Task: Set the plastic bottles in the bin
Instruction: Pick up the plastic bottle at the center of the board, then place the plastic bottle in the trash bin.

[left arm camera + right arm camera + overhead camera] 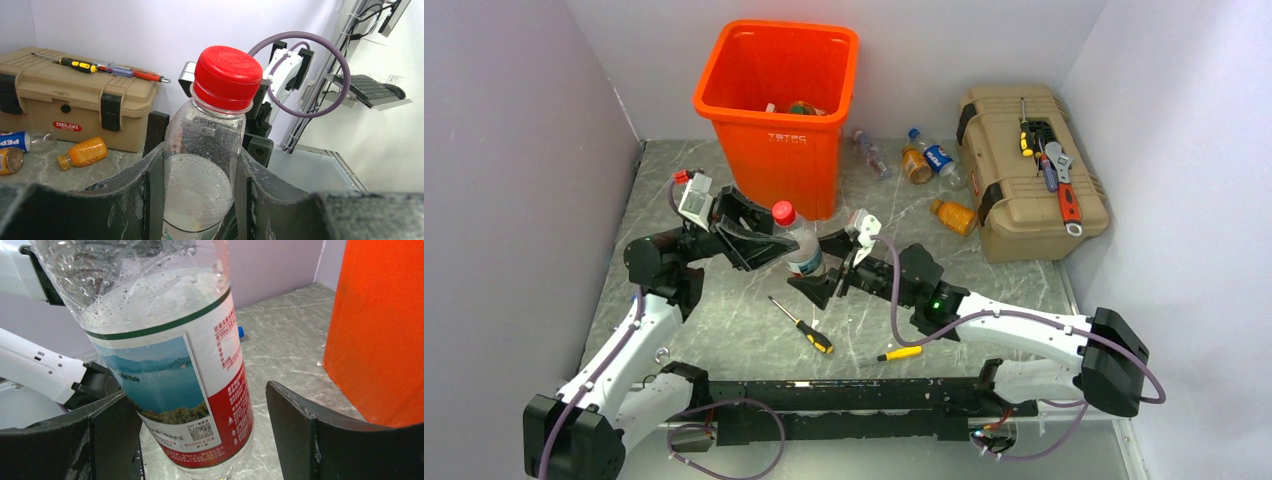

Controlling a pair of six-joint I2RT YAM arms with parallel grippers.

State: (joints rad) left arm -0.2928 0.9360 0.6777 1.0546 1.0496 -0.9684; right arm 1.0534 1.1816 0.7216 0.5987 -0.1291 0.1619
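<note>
Grey marbled tabletop (724,322) backs a clear, red-capped bottle (803,252) with a lake-picture label.

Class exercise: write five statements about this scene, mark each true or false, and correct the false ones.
1. The left tool is closed on a clear bottle with a red cap. True.
2. The right tool clamps that bottle tightly. False: its fingers stand open, one clear of the bottle.
3. The orange bin is empty. False: bottles lie inside it.
4. Two yellow-handled screwdrivers lie on the table. True.
5. The tan toolbox stands open. False: its lid is shut, with hand tools on top.
</note>
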